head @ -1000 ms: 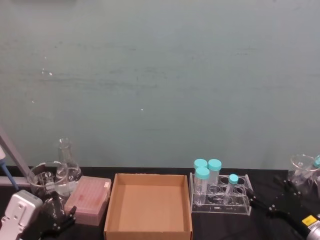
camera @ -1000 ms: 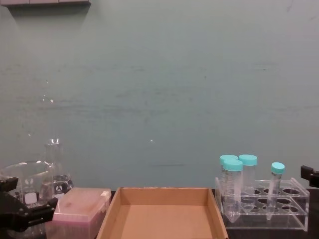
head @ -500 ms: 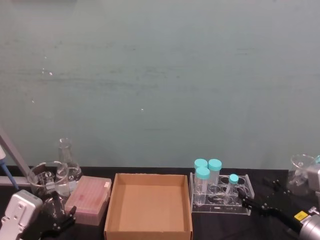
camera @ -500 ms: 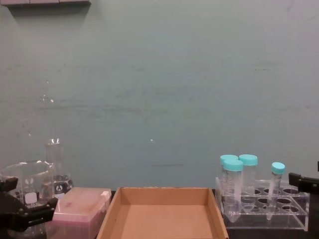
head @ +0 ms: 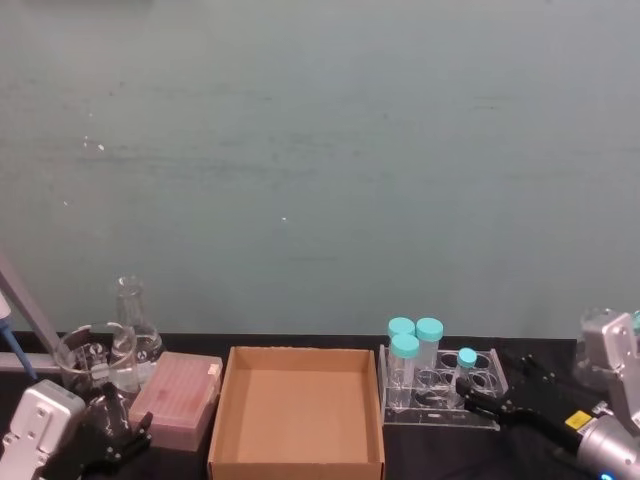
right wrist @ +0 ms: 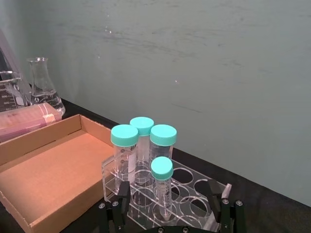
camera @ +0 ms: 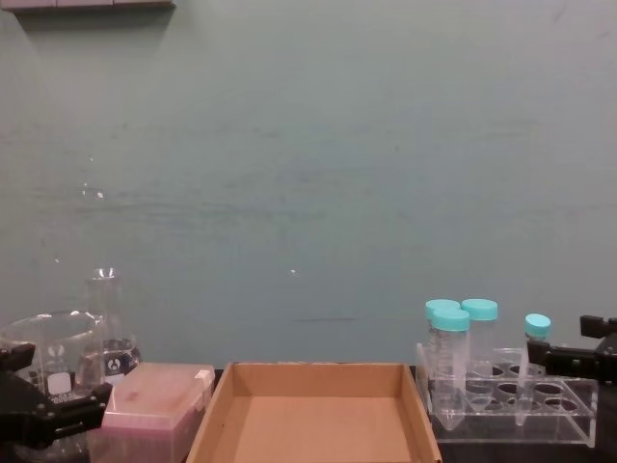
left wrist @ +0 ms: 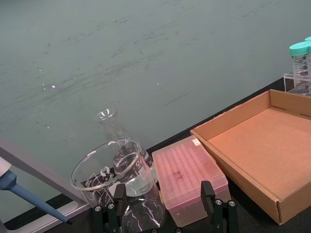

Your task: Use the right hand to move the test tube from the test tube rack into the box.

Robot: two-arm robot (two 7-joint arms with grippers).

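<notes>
Black table [head: 430, 455], teal wall [head: 300, 150]: thin tube [head: 463, 372] is stood in rack [head: 440, 412] beside box [head: 297, 405]; approach stage, w/ right gripper [head: 497, 392] just beside it, spread wide, empty; closing round tube needed next; left gripper [head: 118, 440] parked.

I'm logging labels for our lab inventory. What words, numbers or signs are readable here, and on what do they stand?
No text can be read clearly.
Pink box: dark handwritten mark on the lid, illegible.
Beaker: white print, too blurred.
Flask: small round emblem, too small to read.
Wide tubes: pale label patches, unreadable.
Yellow sticker on the right arm: too small to read.
</notes>
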